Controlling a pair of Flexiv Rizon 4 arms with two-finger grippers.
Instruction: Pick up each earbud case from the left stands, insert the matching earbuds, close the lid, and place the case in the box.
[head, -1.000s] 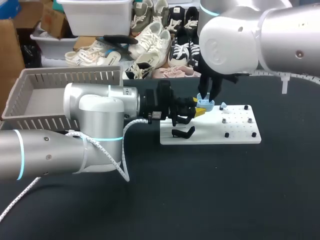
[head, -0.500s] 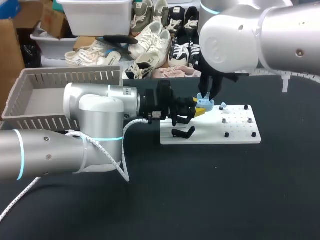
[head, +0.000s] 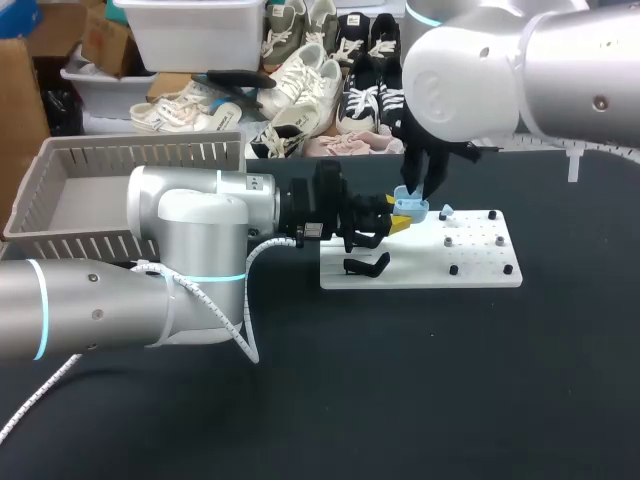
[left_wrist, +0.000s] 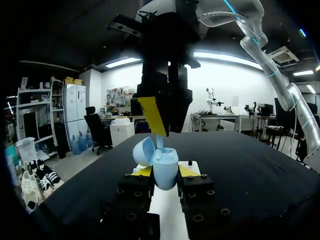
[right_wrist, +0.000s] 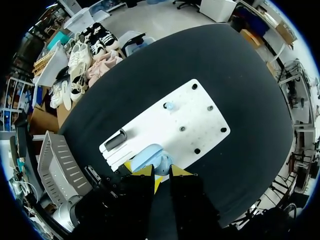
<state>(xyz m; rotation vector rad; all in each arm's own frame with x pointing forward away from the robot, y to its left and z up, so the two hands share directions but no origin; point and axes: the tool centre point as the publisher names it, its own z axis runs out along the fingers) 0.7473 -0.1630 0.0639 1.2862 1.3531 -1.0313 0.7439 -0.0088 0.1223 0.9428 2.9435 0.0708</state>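
Observation:
A light blue earbud case (left_wrist: 166, 165) with its lid tipped open sits between the yellow tips of my left gripper (left_wrist: 165, 171), which is shut on it. In the head view the case (head: 411, 208) is held just above the far edge of the white board (head: 480, 268), at my left gripper (head: 398, 226). My right gripper (head: 411, 196) hangs straight over the case, its yellow finger (left_wrist: 152, 116) close above the opening, shut on a small light blue earbud (left_wrist: 160, 142). From my right gripper (right_wrist: 157, 172) the case (right_wrist: 148, 156) shows directly beneath.
Another light blue earbud (head: 446, 211) rests on a peg of the board, among several black pegs. A black stand (head: 368, 265) lies at the board's left end. A grey slatted box (head: 140, 150) stands at the far left of the black table.
The right arm has shifted very slightly to the right. The left gripper and the case stay where they were.

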